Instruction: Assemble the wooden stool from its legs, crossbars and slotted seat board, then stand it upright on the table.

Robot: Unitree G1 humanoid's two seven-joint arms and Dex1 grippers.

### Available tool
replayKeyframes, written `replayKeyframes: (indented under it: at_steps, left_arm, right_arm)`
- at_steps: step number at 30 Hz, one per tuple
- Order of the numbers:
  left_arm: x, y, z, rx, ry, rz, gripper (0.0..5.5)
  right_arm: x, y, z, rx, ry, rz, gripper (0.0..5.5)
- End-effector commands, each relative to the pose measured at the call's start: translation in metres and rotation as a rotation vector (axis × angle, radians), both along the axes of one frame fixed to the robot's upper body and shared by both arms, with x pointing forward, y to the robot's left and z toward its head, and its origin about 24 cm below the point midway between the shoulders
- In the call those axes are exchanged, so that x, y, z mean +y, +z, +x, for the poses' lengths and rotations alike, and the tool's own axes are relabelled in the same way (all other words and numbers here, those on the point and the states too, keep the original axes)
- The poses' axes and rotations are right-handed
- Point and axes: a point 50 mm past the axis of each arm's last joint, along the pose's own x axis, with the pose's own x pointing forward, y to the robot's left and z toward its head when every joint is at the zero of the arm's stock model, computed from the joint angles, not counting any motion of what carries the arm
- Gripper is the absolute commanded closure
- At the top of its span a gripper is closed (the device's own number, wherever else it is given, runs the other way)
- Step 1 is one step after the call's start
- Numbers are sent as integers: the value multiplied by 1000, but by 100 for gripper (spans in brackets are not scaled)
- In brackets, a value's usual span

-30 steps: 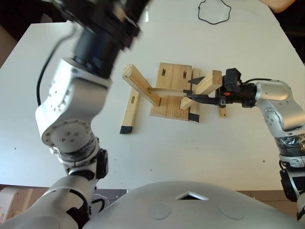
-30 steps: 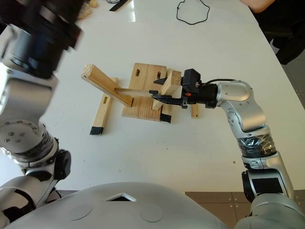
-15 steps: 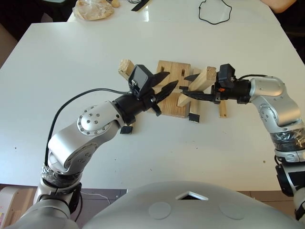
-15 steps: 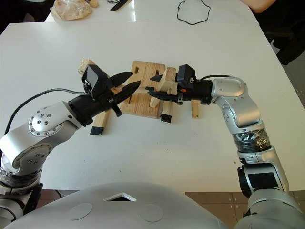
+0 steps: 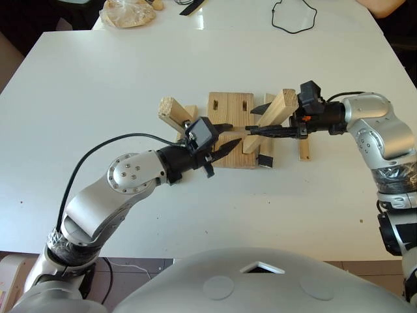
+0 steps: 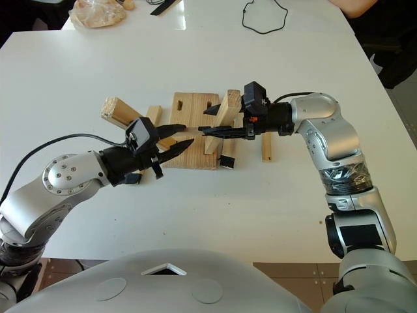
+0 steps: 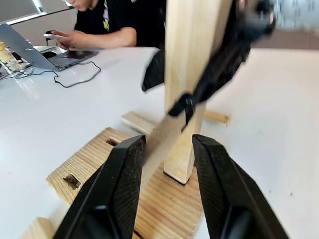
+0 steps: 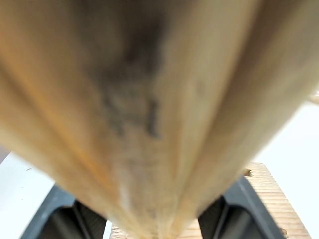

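Seat board (image 5: 229,104): pale wood, straight grain, dark slots. Leg (image 5: 280,107) in my right gripper (image 5: 254,119): same pale wood. End cap (image 5: 264,161) on the flat leg beside it: black. My right gripper and left gripper (image 5: 225,135): black. Table (image 5: 98,85): white. Far cable (image 5: 293,16): black. Far-left bag (image 5: 127,12): tan.

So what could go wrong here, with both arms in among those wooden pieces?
The left fingers stand open around the thin crossbar. Closing off-centre might twist it out of the leg that the right fingers hold. That leg stands upright in the seat board's slot, though a slip could let it topple. The loose bar on the table near the right fingers might also get knocked.
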Motion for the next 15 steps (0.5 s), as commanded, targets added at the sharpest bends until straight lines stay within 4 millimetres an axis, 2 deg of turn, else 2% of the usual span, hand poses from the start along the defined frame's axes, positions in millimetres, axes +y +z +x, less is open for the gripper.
replayKeyframes:
  at_steps: [1, 5, 12, 15]
  left_arm:
    - [4, -17, 12, 21, 36, 90, 376]
    - [0, -16, 16, 21, 61, 53, 376]
    - [-1, -29, 14, 80, 96, 71, 376]
    - [-4, -35, 13, 103, 104, 83, 413]
  right_arm:
    - [3, -18, -5, 90, 57, -95, 349]
    - [3, -20, -11, 51, 78, -123, 349]
    - [9, -19, -19, -24, 68, -143, 349]
    - [12, -19, -20, -55, 41, -153, 349]
